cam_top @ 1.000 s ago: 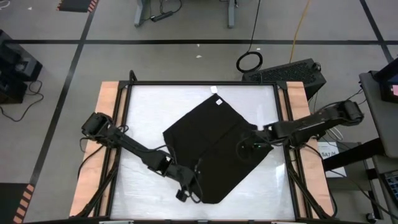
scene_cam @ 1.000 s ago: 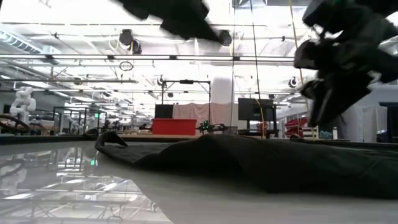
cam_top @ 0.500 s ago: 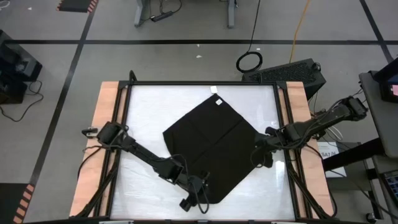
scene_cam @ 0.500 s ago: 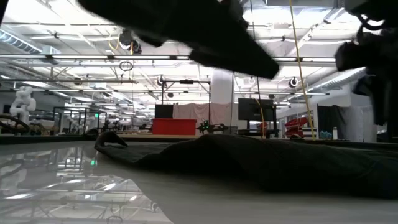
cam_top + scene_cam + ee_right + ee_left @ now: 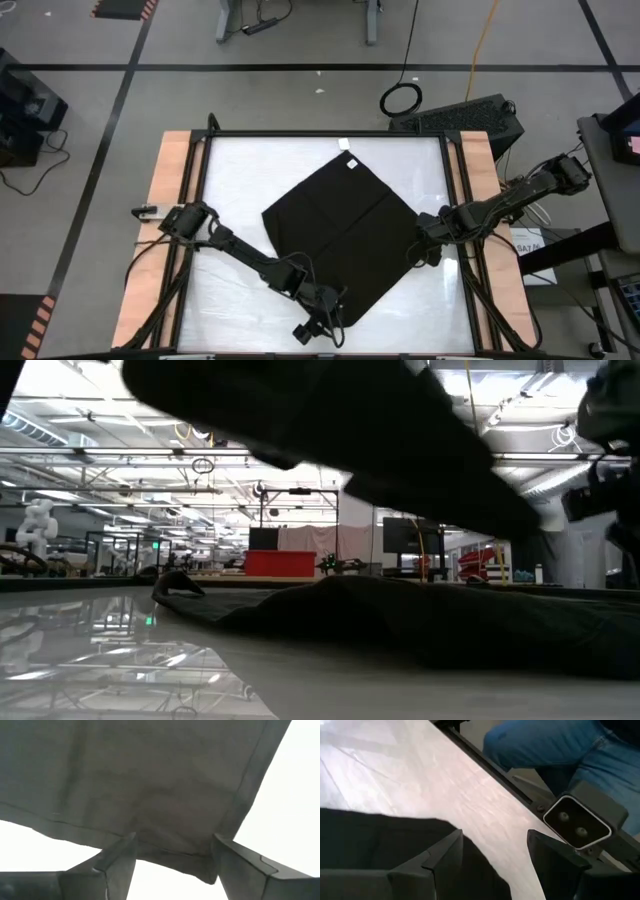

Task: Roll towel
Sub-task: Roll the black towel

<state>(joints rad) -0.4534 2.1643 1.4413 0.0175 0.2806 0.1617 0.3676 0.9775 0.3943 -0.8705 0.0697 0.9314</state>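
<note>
With jaws spread and holding nothing, the left gripper (image 5: 318, 330) and right gripper (image 5: 422, 254) sit at adjacent corners of the towel (image 5: 337, 233), spread diagonally mid-table (image 5: 230, 170); uneven pinches, seemingly likely, could skew the roll.

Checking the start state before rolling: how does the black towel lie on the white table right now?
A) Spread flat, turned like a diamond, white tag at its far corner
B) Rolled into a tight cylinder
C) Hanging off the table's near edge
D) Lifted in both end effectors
A: the high view shows the towel spread flat as a diamond, its white tag at the far corner.
</note>
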